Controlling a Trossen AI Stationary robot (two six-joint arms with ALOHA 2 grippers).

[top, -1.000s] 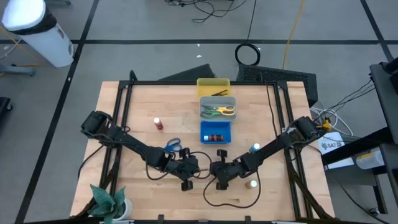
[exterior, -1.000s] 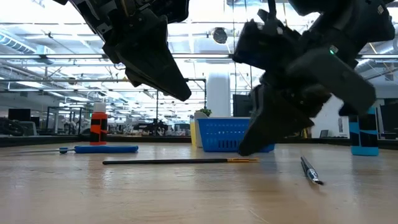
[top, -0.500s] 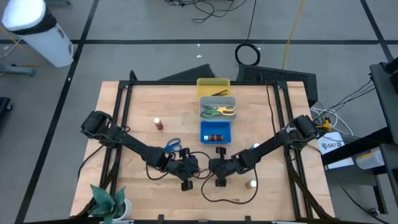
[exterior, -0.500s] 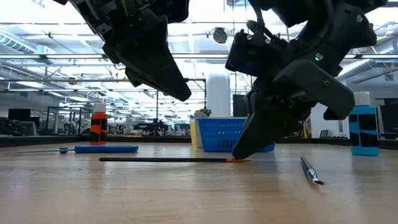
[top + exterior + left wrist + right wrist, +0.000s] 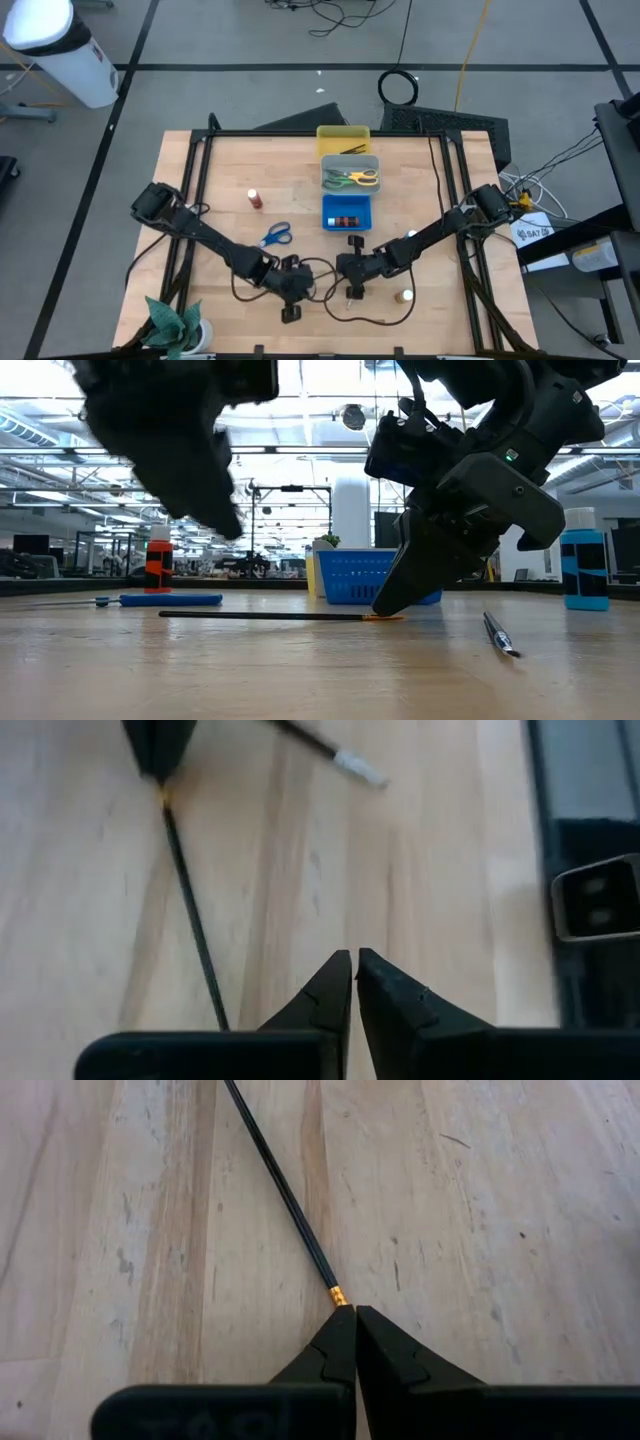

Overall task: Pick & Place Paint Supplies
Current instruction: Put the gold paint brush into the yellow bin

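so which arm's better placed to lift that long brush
Right. The right end effector is shut on the long brush at its gold band; the left end effector is shut, empty, off the brush.

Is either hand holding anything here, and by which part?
The right hand is shut on the thin brush at its gold-banded tip end, on the table. The left hand holds nothing.

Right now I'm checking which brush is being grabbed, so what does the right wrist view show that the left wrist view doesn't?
Only the right wrist view shows the right gripper from its own side, shut on the gold-banded end of the long black brush. Only the left wrist view shows the left gripper, shut and empty above bare table, plus a second brush with a silver ferrule. Both share the long black brush lying on the wooden table.
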